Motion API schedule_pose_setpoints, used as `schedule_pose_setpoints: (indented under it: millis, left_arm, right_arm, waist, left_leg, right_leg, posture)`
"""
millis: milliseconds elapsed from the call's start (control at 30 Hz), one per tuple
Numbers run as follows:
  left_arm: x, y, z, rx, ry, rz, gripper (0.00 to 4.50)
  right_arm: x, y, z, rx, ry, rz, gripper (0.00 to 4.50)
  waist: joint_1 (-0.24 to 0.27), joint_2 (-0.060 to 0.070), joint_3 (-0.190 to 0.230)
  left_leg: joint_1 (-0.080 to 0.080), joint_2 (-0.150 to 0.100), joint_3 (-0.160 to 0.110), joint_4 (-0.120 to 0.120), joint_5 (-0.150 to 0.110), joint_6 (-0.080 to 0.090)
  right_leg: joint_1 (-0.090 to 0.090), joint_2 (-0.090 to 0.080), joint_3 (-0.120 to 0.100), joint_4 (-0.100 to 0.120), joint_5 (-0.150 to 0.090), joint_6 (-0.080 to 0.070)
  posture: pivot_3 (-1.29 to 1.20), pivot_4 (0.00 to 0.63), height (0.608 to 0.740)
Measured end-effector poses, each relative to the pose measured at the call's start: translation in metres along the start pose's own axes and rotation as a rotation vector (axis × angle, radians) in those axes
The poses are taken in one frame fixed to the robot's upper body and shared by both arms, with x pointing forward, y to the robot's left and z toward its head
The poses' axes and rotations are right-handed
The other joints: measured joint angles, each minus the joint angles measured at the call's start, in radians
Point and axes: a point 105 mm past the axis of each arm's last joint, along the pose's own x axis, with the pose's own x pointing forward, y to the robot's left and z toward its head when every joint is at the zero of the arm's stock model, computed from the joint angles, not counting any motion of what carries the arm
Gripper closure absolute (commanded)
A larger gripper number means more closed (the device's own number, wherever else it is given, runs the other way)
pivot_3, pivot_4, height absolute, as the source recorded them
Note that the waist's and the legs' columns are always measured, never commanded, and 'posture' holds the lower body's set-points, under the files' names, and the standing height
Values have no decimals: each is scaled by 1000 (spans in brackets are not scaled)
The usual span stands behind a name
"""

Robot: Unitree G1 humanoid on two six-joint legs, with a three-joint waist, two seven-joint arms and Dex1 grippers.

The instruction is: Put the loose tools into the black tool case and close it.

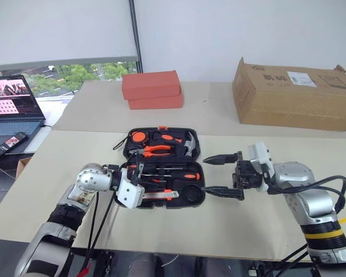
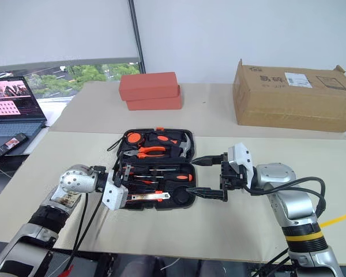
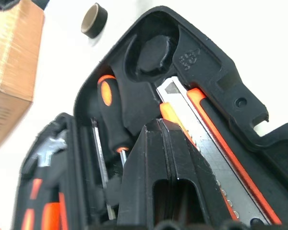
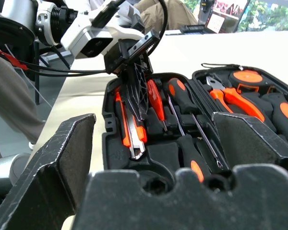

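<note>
The black moulded plastic tool case (image 1: 161,167) lies open on the beige table (image 1: 248,225), orange-handled pliers (image 1: 155,150) and a hammer (image 1: 189,147) in its far half and slim orange-and-black screwdrivers (image 4: 182,108) in the near half. The left gripper (image 1: 139,172), its black fingers pressed together with nothing between them, dips into the near half over the screwdrivers, just beside an orange-edged utility knife (image 3: 206,139). The right gripper (image 1: 222,174) hovers at the case's right edge, fingers spread wide and empty, one above the other. A small grey-brown tape ring (image 3: 93,20) lies on the table beyond the case's corner. Farther back stand two stacked red-orange blocks (image 1: 153,89) and a brown cardboard box (image 1: 294,95); a laptop (image 1: 11,107) and a phone (image 1: 10,142) sit well to the left gripper's outer side.
</note>
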Motion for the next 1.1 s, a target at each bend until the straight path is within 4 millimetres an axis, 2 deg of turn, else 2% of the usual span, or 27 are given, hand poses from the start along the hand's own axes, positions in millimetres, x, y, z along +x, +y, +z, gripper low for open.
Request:
schedule_pose_setpoints:
  millis: [100, 233, 333, 400, 567, 733, 800, 933, 1100]
  left_arm:
    - [0, -5, -4, -5, 10, 21, 4465]
    - [-5, -2, -12, -220, 2, 143, 4465]
    - [-5, 0, -10, -446, -77, 198, 4465]
    - [-5, -1, -5, -523, -126, 184, 4465]
    - [-4, 1, 9, -677, -243, 137, 4465]
    - [-7, 4, 19, -707, -303, 94, 4465]
    - [-8, 0, 21, -704, -305, 56, 4465]
    - [-9, -19, 24, -682, -271, -80, 4465]
    - [-7, -22, 23, -661, -242, -114, 4465]
  right_arm:
    - [0, 0, 0, 1, 0, -1, 0]
    - [-1, 1, -2, 7, 2, -3, 0]
    - [0, 1, -2, 5, 3, -5, 0]
    - [0, 1, -2, 4, 3, -6, 0]
    - [0, 0, -2, 1, 7, -8, 0]
    - [0, 0, -2, 1, 4, -8, 0]
    - [0, 0, -2, 2, 3, -10, 0]
    - [0, -1, -2, 2, 3, -18, 0]
    - [0, -1, -3, 3, 3, -23, 0]
  waist:
    - [-4, 4, -3]
    - [-6, 7, -4]
    - [-6, 7, -4]
    - [-8, -1, -4]
    - [-10, -4, -4]
    - [-9, -7, -2]
    - [-9, -8, -1]
    - [-8, -8, -1]
    - [-8, -8, -1]
  left_leg:
    - [5, 0, 0, 0, -4, -6]
    - [5, 0, 0, -1, -3, -5]
    - [-4, 0, 1, 0, 1, 3]
    - [-13, -1, 1, 1, -1, 4]
    - [-24, -4, 4, 1, 2, -2]
    - [-23, -4, 3, 1, 1, -1]
    - [-23, -4, 2, 0, -3, 5]
    - [-21, -3, 1, 1, -2, 4]
    - [-21, -2, 1, 1, -2, 4]
  right_leg:
    - [0, -2, 1, 0, 1, 1]
    - [0, -1, 1, 0, 1, 2]
    - [-3, 0, 1, -1, 0, 3]
    - [-10, 1, 1, -1, 4, -4]
    - [-19, 2, 0, -3, 4, -2]
    - [-18, 1, -1, -8, 3, -1]
    - [-18, 1, -1, -7, 3, -1]
    - [-18, 2, -1, -5, 3, -1]
    - [-18, 2, 0, -4, 5, -4]
  posture:
    - [0, 150, 711]
    - [0, 150, 711]
    - [0, 150, 711]
    - [0, 150, 711]
    - [0, 150, 711]
    - [0, 150, 711]
    - [0, 150, 711]
    - [0, 150, 711]
    - [0, 150, 711]
